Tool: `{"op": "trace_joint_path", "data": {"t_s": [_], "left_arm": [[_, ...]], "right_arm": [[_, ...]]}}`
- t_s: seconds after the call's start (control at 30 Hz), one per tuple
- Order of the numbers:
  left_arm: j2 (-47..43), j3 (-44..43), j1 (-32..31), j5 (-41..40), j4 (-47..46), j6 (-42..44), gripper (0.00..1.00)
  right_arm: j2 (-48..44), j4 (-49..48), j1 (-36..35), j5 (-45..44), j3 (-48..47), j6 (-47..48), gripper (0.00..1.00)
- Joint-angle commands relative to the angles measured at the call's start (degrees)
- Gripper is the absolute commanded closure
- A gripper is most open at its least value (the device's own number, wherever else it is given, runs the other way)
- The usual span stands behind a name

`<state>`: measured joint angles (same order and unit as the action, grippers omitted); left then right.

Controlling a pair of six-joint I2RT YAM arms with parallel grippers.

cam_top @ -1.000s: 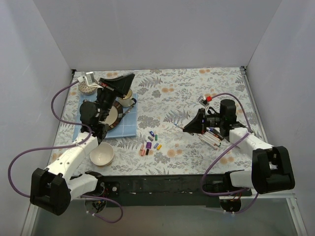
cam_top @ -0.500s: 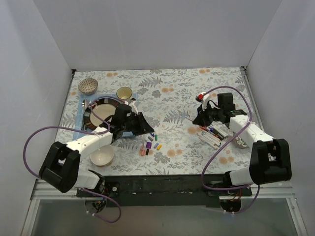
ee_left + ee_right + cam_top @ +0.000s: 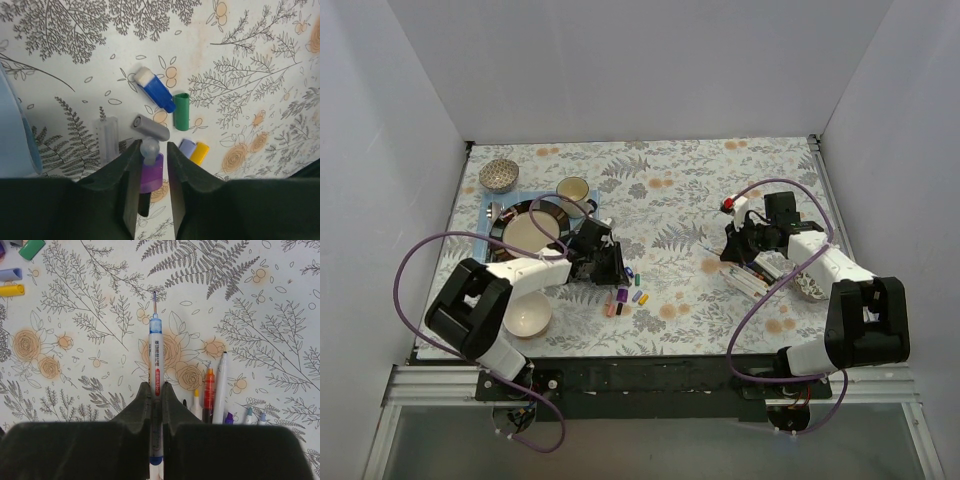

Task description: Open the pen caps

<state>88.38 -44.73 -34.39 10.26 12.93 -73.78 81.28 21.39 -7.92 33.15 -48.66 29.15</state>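
My left gripper hovers low over the loose pen caps, its jaws a little apart. A pale blue cap sits between them against the left finger, with a gap on the right. Under it lie purple, grey, blue, green, lilac, yellow and clear caps. My right gripper is shut on a white pen with its blue tip bare. In the top view it is above the pens.
Several uncapped pens lie side by side right of my right fingers. A dark plate on a blue mat, a cream bowl, a small cup and a patterned bowl stand at the left.
My left arm swung from above the plate down and right to the cap pile. My right gripper moved right with the pen, toward the pens on the table.
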Motion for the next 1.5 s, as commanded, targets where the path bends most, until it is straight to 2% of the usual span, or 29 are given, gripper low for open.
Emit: {"op": "trace_joint_path", "data": {"t_s": [0.0,0.07,0.17,0.4,0.47,0.57,0.6,0.7,0.9,1.03,1.2,1.37,1.47], "left_arm": [[0.56,-3.17,-0.24,-3.93,0.61,2.32,0.66],[0.22,-3.35,-0.24,-4.37,0.78,2.5,0.58],[-1.36,-3.08,-0.24,-5.16,0.96,2.67,0.52],[-9.62,-2.9,-0.24,-6.48,1.57,4.77,0.51],[-13.57,-3.43,-0.24,-8.14,3.15,6.1,0.48],[-20.75,-3.61,-0.24,-12.62,4.39,8.12,0.35],[-23.14,-3.52,-0.24,-13.24,4.39,8.21,0.24],[-31.58,-2.73,-0.15,-15.18,4.3,8.82,0.02],[-41.95,-1.94,-0.06,-17.9,7.72,14.1,0.02],[-45.39,2.36,-0.06,-19.84,7.99,14.8,0.02],[-45.93,3.16,-0.06,-20.1,7.9,15.24,0.02],[-45.84,3.16,-0.06,-19.58,7.99,15.6,0.02],[-46.19,3.25,-0.06,-19.75,7.99,15.59,0.02]], "right_arm": [[0.11,1.2,0.45,0.43,-2.57,1.35,0.99],[-0.06,1.64,0.71,-0.1,-2.66,1.61,0.99],[-0.59,2.17,1.33,-2.28,-2.75,2.58,0.99],[-3.67,1.2,3.96,-9.23,-0.03,3.99,0.99],[-3.93,1.37,5.19,-10.73,0.85,4.51,0.99],[-4.02,2.87,7.04,-10.82,1.73,5.57,0.99],[-4.28,3.57,7.31,-10.65,1.99,6.09,0.99],[-5.77,5.33,7.4,-10.47,3.4,7.06,0.99],[-9.47,4.1,7.4,-11.0,6.47,7.06,0.99],[-8.59,5.07,7.4,-10.65,6.74,7.77,0.92],[-7.1,5.51,7.4,-11.08,7.0,8.12,0.9],[-5.6,5.51,8.8,-11.96,7.09,8.03,0.77],[-5.25,5.42,8.89,-12.49,6.92,7.86,0.76]]}}
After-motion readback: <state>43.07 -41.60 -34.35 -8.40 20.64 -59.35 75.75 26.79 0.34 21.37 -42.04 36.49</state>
